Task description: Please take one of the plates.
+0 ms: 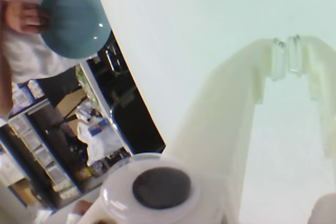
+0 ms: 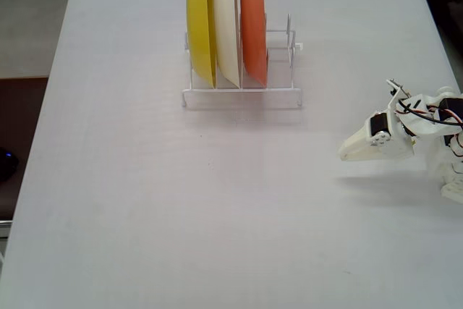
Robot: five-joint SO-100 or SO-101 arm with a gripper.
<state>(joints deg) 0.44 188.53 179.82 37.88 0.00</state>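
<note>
The blue plate (image 1: 75,19) is already off the rack (image 2: 242,95), in a person's hand (image 1: 23,17) beyond the desk edge; gripper (image 1: 286,59) empty, jaws closed

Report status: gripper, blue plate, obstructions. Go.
Gripper shut, empty, above bare table. Blue-grey plate off table, in a person's hand, wrist view only. Nothing obstructing.
</note>
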